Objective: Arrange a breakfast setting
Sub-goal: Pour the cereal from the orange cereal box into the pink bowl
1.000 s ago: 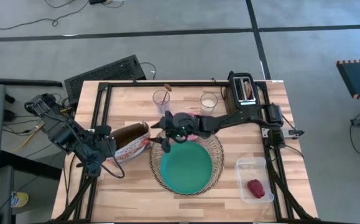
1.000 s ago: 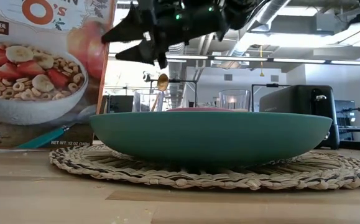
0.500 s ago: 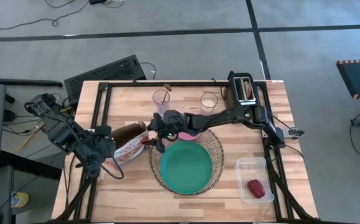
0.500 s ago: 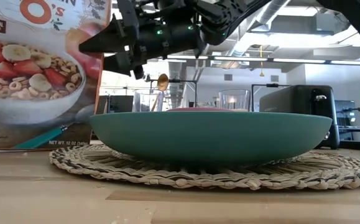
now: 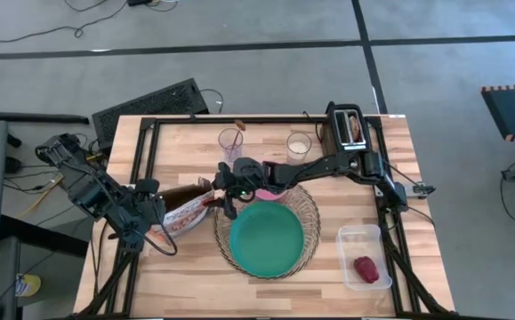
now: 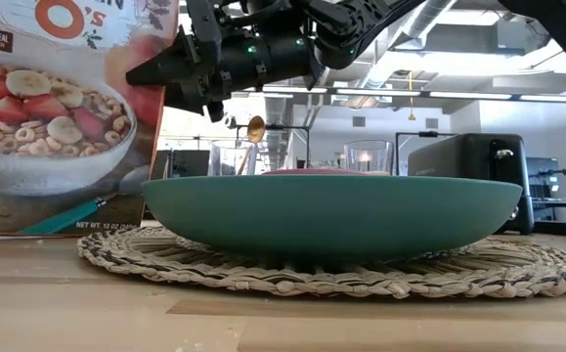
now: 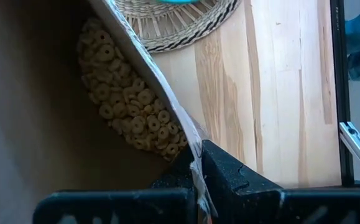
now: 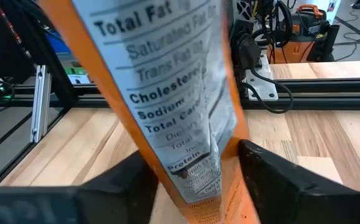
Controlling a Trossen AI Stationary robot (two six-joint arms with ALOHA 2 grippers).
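My left gripper [image 5: 153, 208] is shut on an open cereal box [image 5: 186, 203], standing on the table's left middle. My right gripper [image 5: 221, 196] is at the box's other end, its fingers on either side of the narrow nutrition panel [image 8: 167, 81]. The teal plate [image 5: 266, 238] sits on the woven charger [image 5: 309, 213]. The pink bowl [image 5: 267, 193] lies just beyond it, mostly under my right arm. The spoon [image 5: 239, 127] stands in a glass. The bagel [image 5: 355, 130] is in the toaster. The dark red fruit [image 5: 366, 268] lies in the clear tub. My left gripper has one finger inside the box and one outside, pinching one cardboard wall [image 7: 192, 155] at its open end. It points steeply down from the table's left. The box stands upright on the table; loose cereal [image 7: 130, 106] lies against the held wall. My right gripper has the box's narrow side panel between its two fingers [image 8: 263, 165], over halfway up. It comes roughly level from the table's right. Both fingers lie against the cardboard.
Two glasses [image 5: 230, 140] [image 5: 299, 144] stand near the far edge, beside the black toaster [image 5: 346, 129]. The clear tub [image 5: 364, 256] is at the near right. A black frame rail [image 5: 257, 120] runs around the table top.
My right gripper has gone toward the table's left, from over the plate's far rim to the cereal box's end, and now has the box between its fingers. The box has shifted in my left gripper, showing a narrower face from above.
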